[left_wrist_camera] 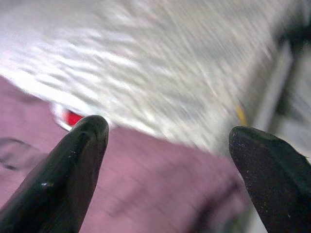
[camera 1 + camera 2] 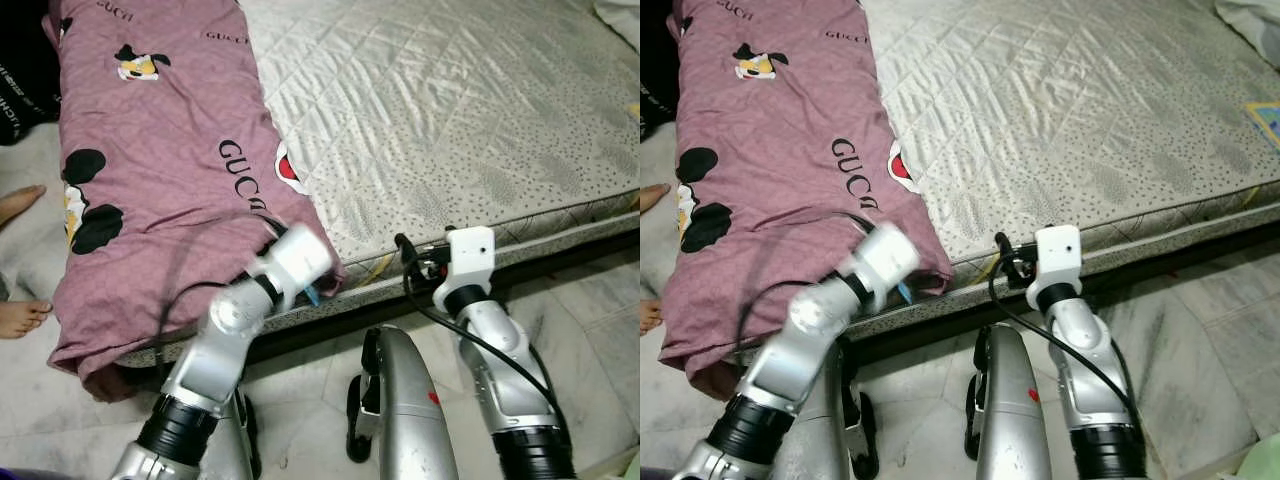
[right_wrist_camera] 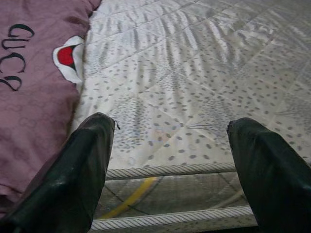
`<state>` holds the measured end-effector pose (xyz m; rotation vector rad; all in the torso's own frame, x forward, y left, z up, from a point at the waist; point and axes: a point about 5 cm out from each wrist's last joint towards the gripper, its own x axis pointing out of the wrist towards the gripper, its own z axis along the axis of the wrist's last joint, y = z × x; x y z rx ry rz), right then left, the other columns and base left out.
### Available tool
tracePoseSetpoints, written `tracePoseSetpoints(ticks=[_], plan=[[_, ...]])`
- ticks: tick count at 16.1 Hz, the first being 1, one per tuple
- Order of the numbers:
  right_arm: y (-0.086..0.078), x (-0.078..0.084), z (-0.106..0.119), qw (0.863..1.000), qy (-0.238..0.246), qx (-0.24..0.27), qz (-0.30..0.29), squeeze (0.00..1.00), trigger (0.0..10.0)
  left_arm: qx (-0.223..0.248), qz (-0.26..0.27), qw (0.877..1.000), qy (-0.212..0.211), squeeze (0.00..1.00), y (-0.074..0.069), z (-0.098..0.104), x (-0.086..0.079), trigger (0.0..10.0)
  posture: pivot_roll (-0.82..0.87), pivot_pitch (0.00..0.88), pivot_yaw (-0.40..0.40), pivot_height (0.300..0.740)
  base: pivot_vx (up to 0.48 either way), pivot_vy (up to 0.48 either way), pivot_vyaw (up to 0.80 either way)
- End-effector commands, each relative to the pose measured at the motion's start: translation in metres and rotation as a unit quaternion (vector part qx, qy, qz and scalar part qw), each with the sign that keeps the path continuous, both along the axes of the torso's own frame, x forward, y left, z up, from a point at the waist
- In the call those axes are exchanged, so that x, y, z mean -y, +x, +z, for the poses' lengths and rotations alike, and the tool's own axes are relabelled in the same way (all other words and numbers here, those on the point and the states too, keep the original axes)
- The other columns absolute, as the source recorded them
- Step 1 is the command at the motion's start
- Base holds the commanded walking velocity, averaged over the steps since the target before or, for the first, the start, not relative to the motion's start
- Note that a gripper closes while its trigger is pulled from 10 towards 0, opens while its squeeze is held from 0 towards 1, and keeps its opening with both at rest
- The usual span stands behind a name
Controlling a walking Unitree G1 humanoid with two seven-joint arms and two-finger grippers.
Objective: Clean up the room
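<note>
A purple blanket (image 2: 150, 180) with printed letters lay over the left part of the mattress (image 2: 450, 120), its lower end hanging over the bed's edge toward the marble floor (image 2: 600, 330). The left gripper (image 1: 165, 145) hovered at the blanket's lower right corner, fingers (image 1: 73, 165) spread apart and grasping nothing. The right gripper (image 3: 170, 160) sat at the mattress edge in the lower middle of the frame, fingers likewise released.
</note>
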<state>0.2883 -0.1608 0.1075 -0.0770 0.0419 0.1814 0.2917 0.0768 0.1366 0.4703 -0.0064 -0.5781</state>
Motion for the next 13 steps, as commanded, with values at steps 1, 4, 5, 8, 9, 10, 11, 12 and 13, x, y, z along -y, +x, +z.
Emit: tracePoseSetpoints(ticks=[1,4,5,8,9,10,11,12,13], plan=[[-0.001,0.003,-0.002,1.000,-0.004,-0.001,-0.006,0.00,10.0,0.015,0.042,0.999,-0.017,0.00,0.002,0.001,-0.014,10.0,0.00,0.179,-0.025,0.582,0.000,0.000,0.00],[0.001,0.003,-0.001,1.000,-0.003,0.001,-0.006,0.00,10.0,-0.106,0.148,0.983,-0.028,0.00,0.019,-0.043,-0.051,10.0,0.00,0.184,-0.035,0.582,0.000,0.000,0.00],[0.002,0.003,-0.001,1.000,-0.004,0.002,-0.006,0.00,10.0,-0.143,0.155,0.977,-0.022,0.00,0.022,-0.056,-0.057,10.0,-0.01,0.184,-0.037,0.582,0.000,0.000,0.00],[0.004,0.004,0.001,1.000,-0.005,0.005,-0.007,0.00,10.0,-0.239,0.146,0.960,0.017,0.00,0.029,-0.090,-0.058,10.0,-0.03,0.181,-0.036,0.582,0.000,0.000,0.00],[0.004,0.004,0.001,1.000,-0.006,0.006,-0.008,0.00,10.0,-0.271,0.147,0.951,0.019,0.00,0.028,-0.101,-0.056,10.0,-0.04,0.177,-0.033,0.582,0.000,0.000,0.00],[0.004,0.005,0.001,1.000,-0.006,0.006,-0.009,0.00,10.0,-0.281,0.144,0.948,0.024,0.00,0.027,-0.105,-0.054,10.0,-0.04,0.174,-0.030,0.582,0.000,0.000,0.00],[0.003,0.006,0.002,1.000,-0.006,0.007,-0.012,0.00,10.0,-0.283,0.134,0.949,0.032,0.00,0.026,-0.107,-0.049,10.0,-0.05,0.173,-0.028,0.582,0.000,0.000,0.00],[0.003,0.006,0.002,1.000,-0.007,0.008,-0.013,0.00,10.0,-0.276,0.131,0.952,0.033,0.00,0.027,-0.106,-0.047,10.0,-0.05,0.173,-0.028,0.582,0.000,0.000,0.00],[0.003,0.007,0.003,1.000,-0.007,0.010,-0.016,0.00,10.0,-0.253,0.124,0.959,0.011,0.00,0.033,-0.097,-0.039,10.0,-0.04,0.166,-0.027,0.582,0.000,0.000,0.00]])
